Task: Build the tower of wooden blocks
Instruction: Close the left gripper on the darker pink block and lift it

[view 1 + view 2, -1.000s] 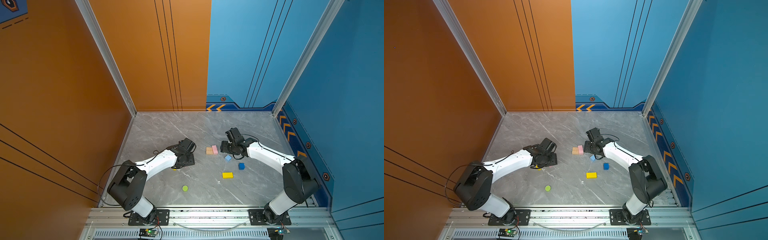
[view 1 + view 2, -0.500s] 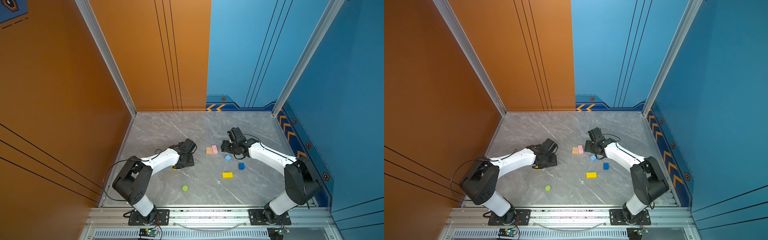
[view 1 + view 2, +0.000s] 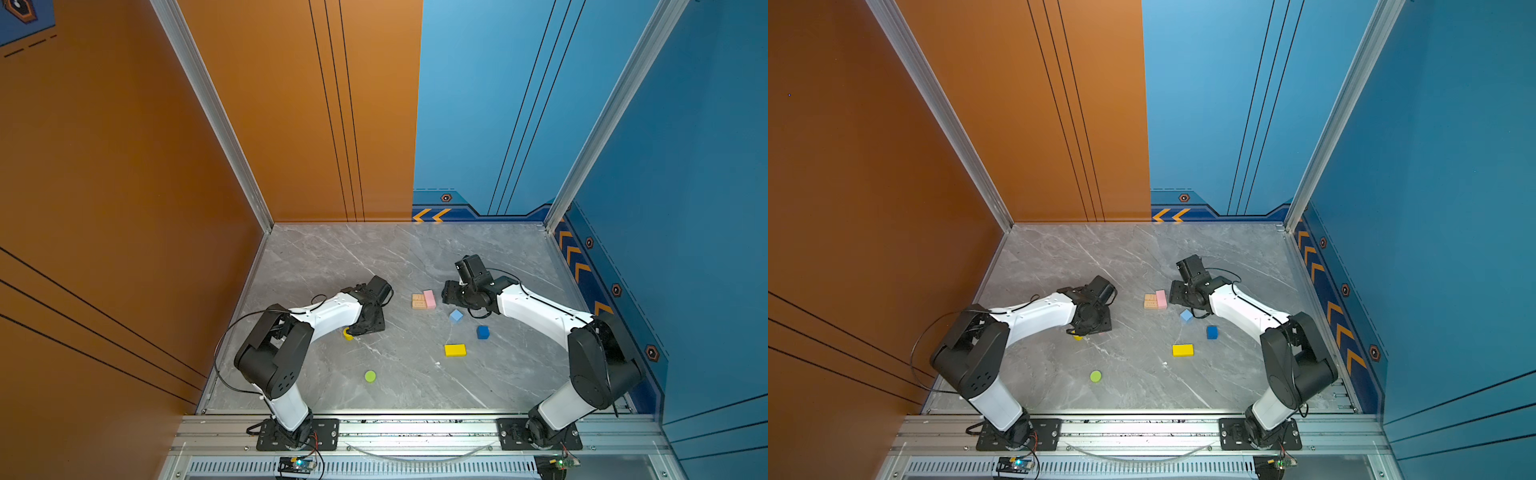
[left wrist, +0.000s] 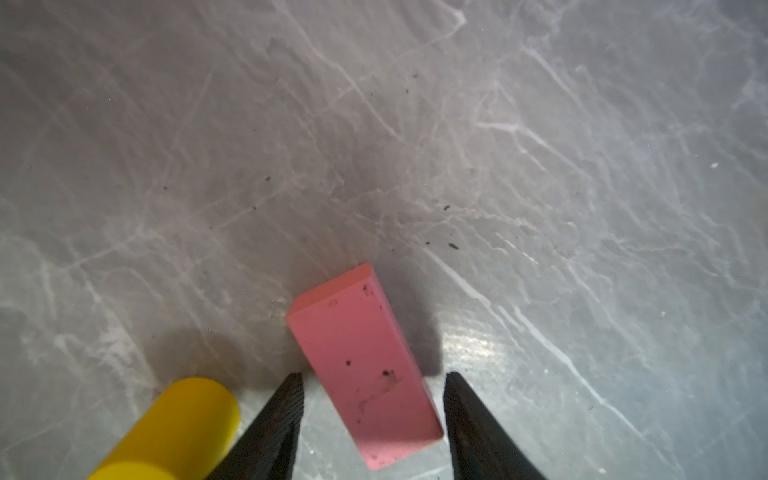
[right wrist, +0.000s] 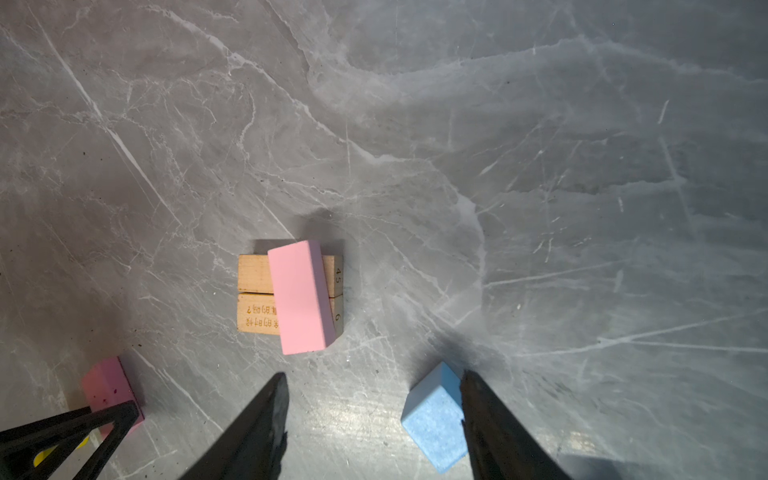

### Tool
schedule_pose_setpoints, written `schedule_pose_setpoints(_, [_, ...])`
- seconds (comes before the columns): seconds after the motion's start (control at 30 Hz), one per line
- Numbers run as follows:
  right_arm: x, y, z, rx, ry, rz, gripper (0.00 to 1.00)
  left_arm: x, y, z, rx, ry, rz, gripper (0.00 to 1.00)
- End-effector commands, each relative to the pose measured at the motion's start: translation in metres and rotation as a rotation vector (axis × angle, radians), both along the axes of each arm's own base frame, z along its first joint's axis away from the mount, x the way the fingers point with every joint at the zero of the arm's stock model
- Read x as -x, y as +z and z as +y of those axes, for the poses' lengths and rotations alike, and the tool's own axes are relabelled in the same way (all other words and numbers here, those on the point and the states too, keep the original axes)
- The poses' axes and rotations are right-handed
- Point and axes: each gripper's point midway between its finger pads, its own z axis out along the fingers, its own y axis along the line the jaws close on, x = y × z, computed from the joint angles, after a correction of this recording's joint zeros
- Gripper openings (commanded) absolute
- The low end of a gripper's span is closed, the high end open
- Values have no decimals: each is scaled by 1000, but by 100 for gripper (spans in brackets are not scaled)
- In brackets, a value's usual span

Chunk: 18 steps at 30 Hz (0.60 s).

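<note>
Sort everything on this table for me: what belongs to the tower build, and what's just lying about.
Tower build: two tan planks, pink bar lying across them, second pink bar, yellow cylinder, lime-green cylinder, light-blue cube, dark-blue cube, yellow brick.

Lying about: white speck and dark crumbs on the tabletop.

Two tan planks point(image 5: 255, 291) are lying side by side, a pink bar point(image 5: 301, 297) resting across them. Left of the planks, another pink bar point(image 4: 361, 365) is lying flat and a yellow cylinder point(image 4: 178, 428) is standing upright. In front of the planks, a light-blue cube point(image 3: 456, 316), dark-blue cube point(image 3: 482, 332), yellow brick point(image 3: 455, 350) and lime-green cylinder point(image 3: 370, 376), seemingly upright, are sitting apart.
</note>
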Motion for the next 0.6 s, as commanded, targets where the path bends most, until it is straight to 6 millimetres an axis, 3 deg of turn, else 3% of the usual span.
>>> schedule_pose_setpoints(0.0, [-2,-6,0,-3,-7,13,67,-4,-1,6,-43,-9,5,49])
schedule_pose_setpoints(0.4, [-1,-8,1,0,-5,20,67,-13,14,-10,-9,-59,-27,18])
schedule_pose_setpoints(0.57, [-1,-7,0,4,-5,18,67,-18,28,-21,-17,-101,-54,16])
